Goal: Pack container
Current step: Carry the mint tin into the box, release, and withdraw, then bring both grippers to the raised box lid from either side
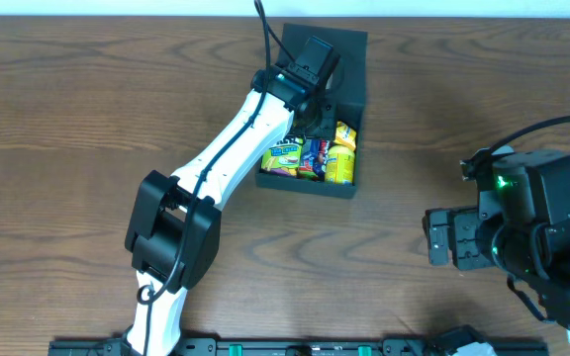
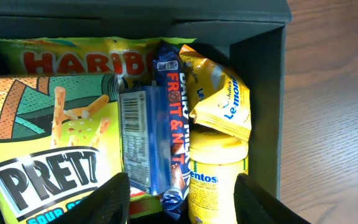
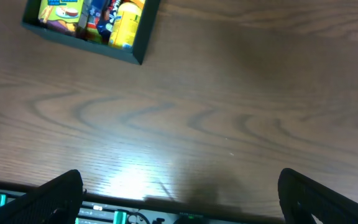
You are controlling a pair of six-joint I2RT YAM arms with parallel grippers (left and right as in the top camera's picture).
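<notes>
The container (image 1: pixel 358 109) is a black square box at the table's far middle, its flap lid open toward the far side. It holds snacks: a Pretz packet (image 2: pixel 42 155), a Haribo bag (image 2: pixel 73 59), a blue Fruit & Nut bar (image 2: pixel 169 124), a yellow lemon packet (image 2: pixel 219 99) and a yellow Mentos tub (image 2: pixel 216 180). My left gripper (image 2: pixel 182 202) is open and empty, hovering just above the packed snacks. My right gripper (image 3: pixel 179 196) is open and empty over bare table at the right; its view shows the container (image 3: pixel 138 46) at top left.
The box wall (image 2: pixel 263 112) stands right beside my left gripper's right finger. Wooden table (image 1: pixel 67 99) spreads around the box. The rail of the arm mounts (image 1: pixel 295 348) runs along the near edge.
</notes>
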